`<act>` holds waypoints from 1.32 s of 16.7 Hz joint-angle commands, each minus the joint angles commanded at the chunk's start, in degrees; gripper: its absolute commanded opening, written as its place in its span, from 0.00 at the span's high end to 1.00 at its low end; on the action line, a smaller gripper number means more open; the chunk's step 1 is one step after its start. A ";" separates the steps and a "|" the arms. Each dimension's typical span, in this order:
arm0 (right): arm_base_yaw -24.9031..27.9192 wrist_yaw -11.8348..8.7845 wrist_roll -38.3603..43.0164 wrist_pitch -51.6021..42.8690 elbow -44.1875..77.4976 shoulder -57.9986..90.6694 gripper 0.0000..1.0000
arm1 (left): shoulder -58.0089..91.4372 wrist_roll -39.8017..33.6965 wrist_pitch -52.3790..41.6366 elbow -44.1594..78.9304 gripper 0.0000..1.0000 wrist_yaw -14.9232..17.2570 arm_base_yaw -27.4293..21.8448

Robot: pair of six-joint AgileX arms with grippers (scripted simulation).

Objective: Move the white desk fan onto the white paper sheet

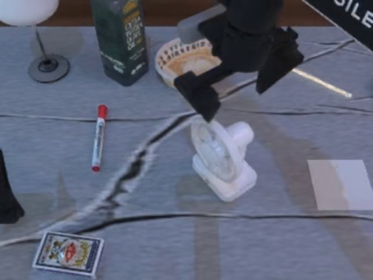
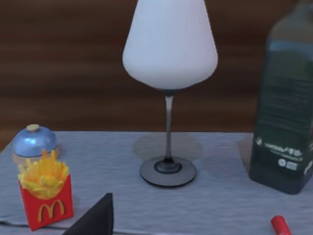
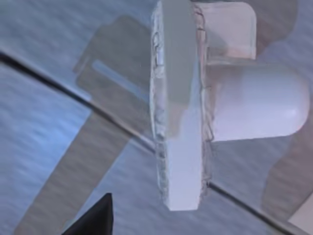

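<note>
Sitting at the far left edge of the top view, the left gripper [image 1: 7, 201] is showing only as a dark shape, so I cannot tell how its claw stands. Going rightward, a white-shaded lamp with a dark round foot [image 1: 48, 67] is standing upper left, a patterned playing-card box [image 1: 69, 252] is lying lower left, and a red-capped white marker pen [image 1: 98, 137] is lying between them. A dark green oil bottle [image 1: 120, 38] and a cream woven basket [image 1: 183, 57] are standing along the top. Hovering just above the small all-white plastic desk fan [image 1: 223, 157] at centre, the right gripper [image 1: 236, 84] is spreading its claw wide, holding nothing. The plain white paper sheet [image 1: 341, 184] is lying at the right edge, well apart from the fan, with bare grey tablecloth [image 1: 280, 245] between.
</note>
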 joint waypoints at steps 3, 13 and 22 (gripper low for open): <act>2.33 -0.34 0.02 -3.43 6.03 5.96 0.00 | 0.00 0.00 0.00 0.00 0.00 0.00 0.00; 2.59 -0.41 -0.10 -0.05 2.43 5.71 0.00 | 0.00 0.00 0.00 0.00 0.00 0.00 0.00; 2.80 -0.44 0.09 10.38 -11.17 3.09 0.00 | 0.00 0.00 0.00 0.00 0.00 0.00 0.00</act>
